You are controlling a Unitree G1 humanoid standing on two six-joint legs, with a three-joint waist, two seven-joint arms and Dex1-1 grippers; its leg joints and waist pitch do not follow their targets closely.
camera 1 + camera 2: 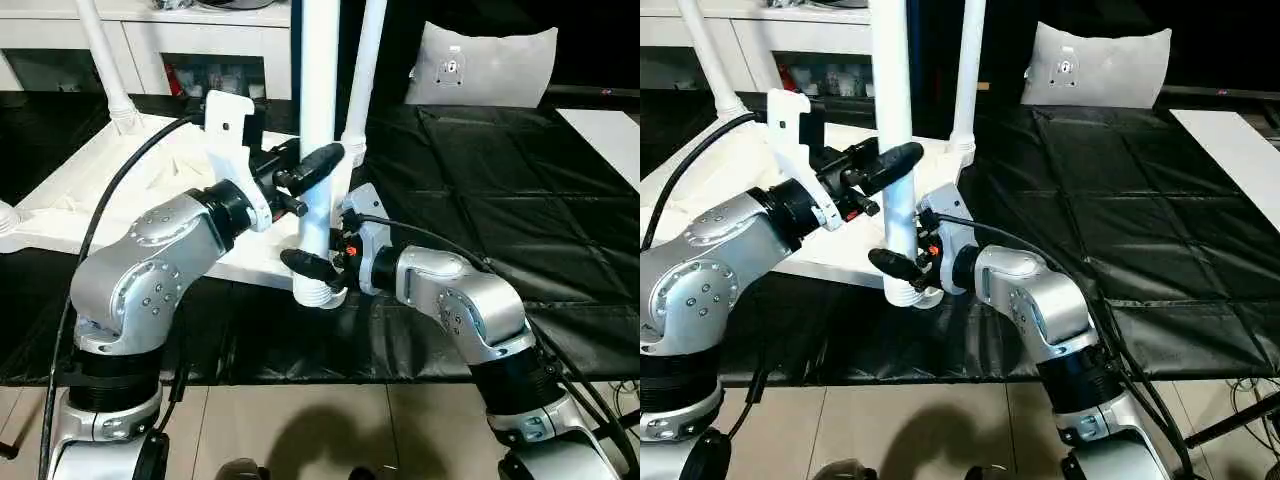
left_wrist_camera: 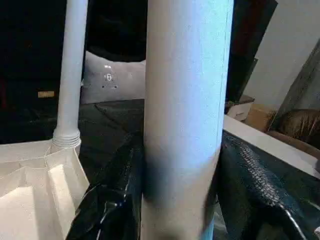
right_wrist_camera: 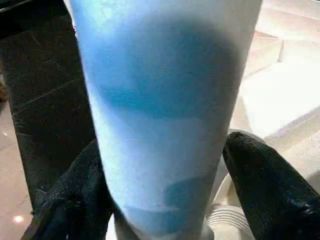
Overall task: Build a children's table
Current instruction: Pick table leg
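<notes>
Item one, table top (image 1: 110, 190): white plastic, upside down on the black-covered worktop (image 1: 480, 200), ribbed underside up; I count two legs seated and upright, far-left leg (image 1: 100, 50) and far-right leg (image 1: 362, 70).

Item two, near leg (image 1: 318, 120): upright at the near corner socket (image 1: 320, 292), its ringed foot at the socket mouth; I cannot tell whether it is fully seated.

Item three, left tool (image 1: 305, 185): clamped on the near leg partway up, one finger either side in the left wrist view.

Item four, right tool (image 1: 322, 268): low on the same leg by the socket; its fingers (image 3: 260, 185) bracket the tube with a sliver of gap on one side; I judge the grip loose, perhaps none.

Risks: with the lower grip slack, the leg may tilt on the upper tool alone and jam crooked in the socket; pressing down on a crooked leg could shove the top along the worktop.

Hidden: the socket interior; leg tops cut off by the frame edge; the corner nearest my left arm, behind that arm.
</notes>
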